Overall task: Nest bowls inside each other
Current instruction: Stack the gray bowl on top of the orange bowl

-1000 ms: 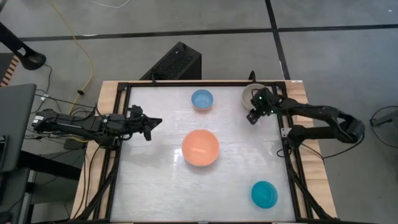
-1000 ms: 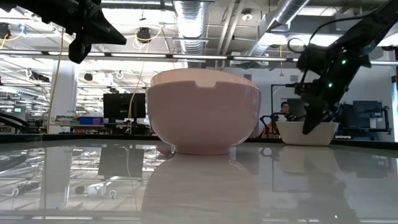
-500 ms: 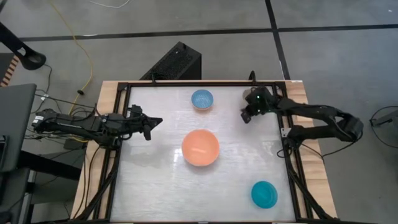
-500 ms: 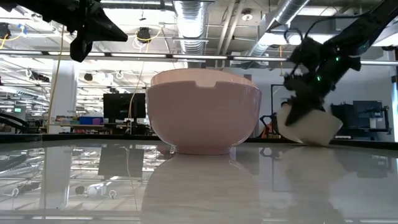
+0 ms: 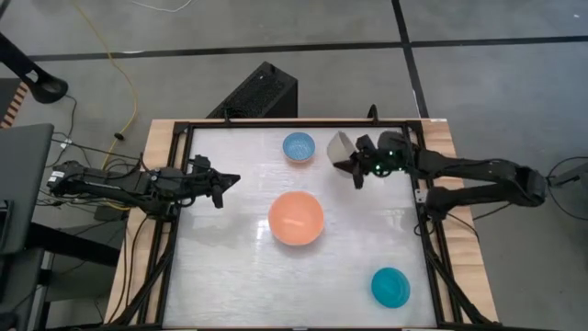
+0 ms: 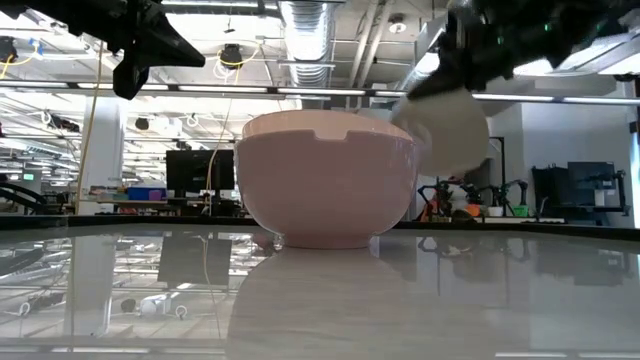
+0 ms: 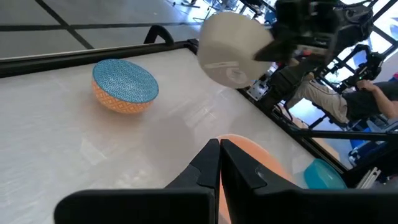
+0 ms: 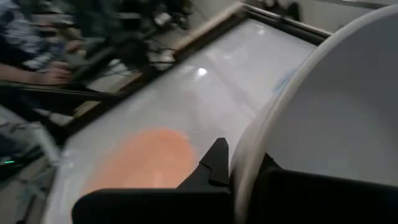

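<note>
My right gripper (image 5: 351, 162) is shut on the beige-grey bowl (image 5: 340, 144), which hangs in the air at the table's far right, above and behind the orange-pink bowl (image 6: 330, 180) in the low view. The orange-pink bowl (image 5: 296, 218) stands on its base at the table's middle. A light blue bowl (image 5: 298, 146) sits at the far middle and a teal bowl (image 5: 390, 287) at the near right. My left gripper (image 5: 230, 179) hovers shut at the left with nothing in it. My right gripper has the beige-grey bowl by its rim (image 8: 249, 149), one finger (image 8: 214, 165) outside the wall and the other inside. The fingers come nearly level from the table's right. The bowl (image 6: 450, 125) is lifted clear and tipped on its side, its base toward the table's left.
A black frame (image 5: 276, 122) borders the table. Bare tabletop lies between the orange-pink bowl and the teal bowl, and along the near left.
My right gripper has shut on the beige-grey bowl's rim at the far right, risen, swung toward the table's left and tipped up toward level. The bowl has left the table and turned from upright onto its side.
</note>
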